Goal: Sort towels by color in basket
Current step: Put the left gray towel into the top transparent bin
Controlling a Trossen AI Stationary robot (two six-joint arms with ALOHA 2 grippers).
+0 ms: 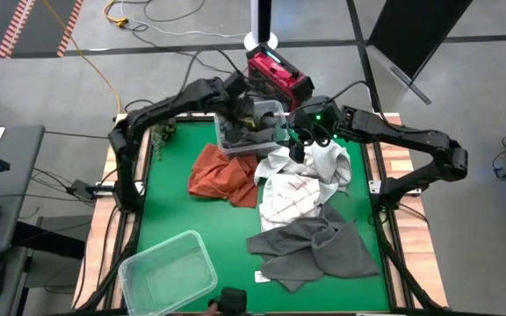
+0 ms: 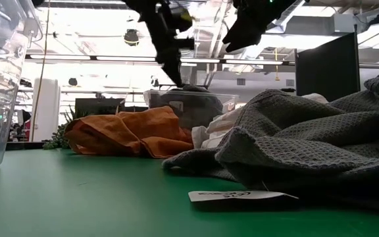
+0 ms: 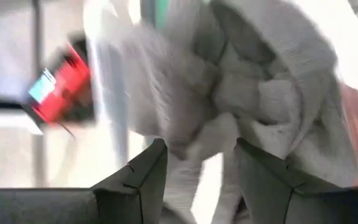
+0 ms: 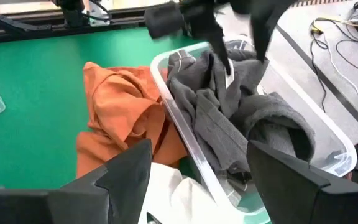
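A clear bin (image 1: 235,140) at the table's far middle holds bunched grey towels (image 4: 229,124). My left gripper (image 1: 251,114) points down into it, open above a grey towel (image 3: 229,81). My right gripper (image 1: 297,147) hangs open above a white towel (image 1: 328,162), just right of the bin, touching nothing. A rust orange towel (image 1: 222,175) lies against the bin's near wall. A white towel with red grid lines (image 1: 288,197) rests partly on a dark grey towel (image 1: 314,250) toward the near edge. My left gripper is open above a raised fold (image 4: 224,67) of the grey towel, its two fingers (image 4: 219,46) apart. It comes from above, pointing down into the bin. The towel lies slack in the bin on the other grey cloth. How many layers it has I cannot tell.
An empty clear bin (image 1: 165,272) stands at the near left corner. A red and black device (image 1: 278,75) sits beyond the far edge. A small label (image 2: 239,196) lies on the green mat near the dark grey towel. Bare mat (image 1: 165,202) lies to the left.
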